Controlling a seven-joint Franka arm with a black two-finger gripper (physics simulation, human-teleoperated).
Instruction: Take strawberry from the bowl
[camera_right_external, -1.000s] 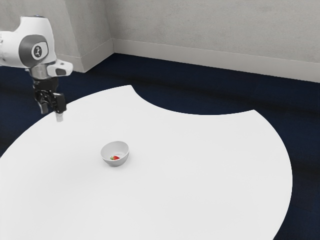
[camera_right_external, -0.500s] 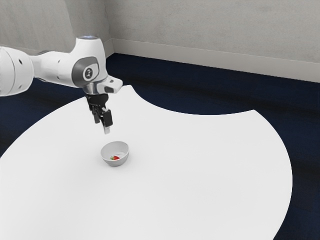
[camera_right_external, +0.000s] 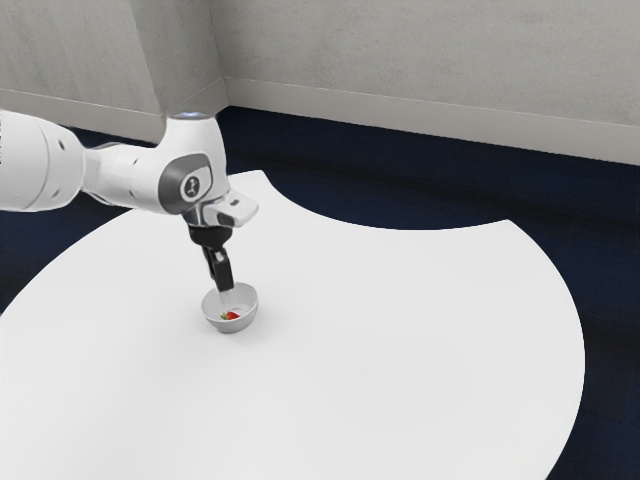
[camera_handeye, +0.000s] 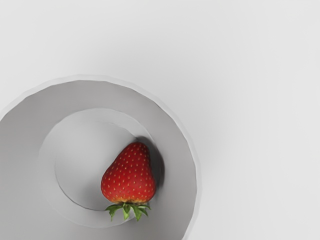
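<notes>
Gripper (camera_right_external: 226, 293) now down at mouth of bowl (camera_right_external: 229, 327), inward from notched edge of table (camera_right_external: 400, 245); spread or pressed together, can't tell. Strawberry (camera_handeye: 129, 175) unmoved inside, beside wall (camera_handeye: 179, 165) (tight spot). Grasp looks next; wall could snag.

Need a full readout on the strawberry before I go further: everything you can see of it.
The strawberry is red and glossy-looking, dotted with small pale seeds, tapering to a rounded tip, with a green leafy cap at its wide end. It looks whole. It lies on its side inside the bowl, off-center, on the floor near the wall; whether it touches the wall I cannot tell.
</notes>
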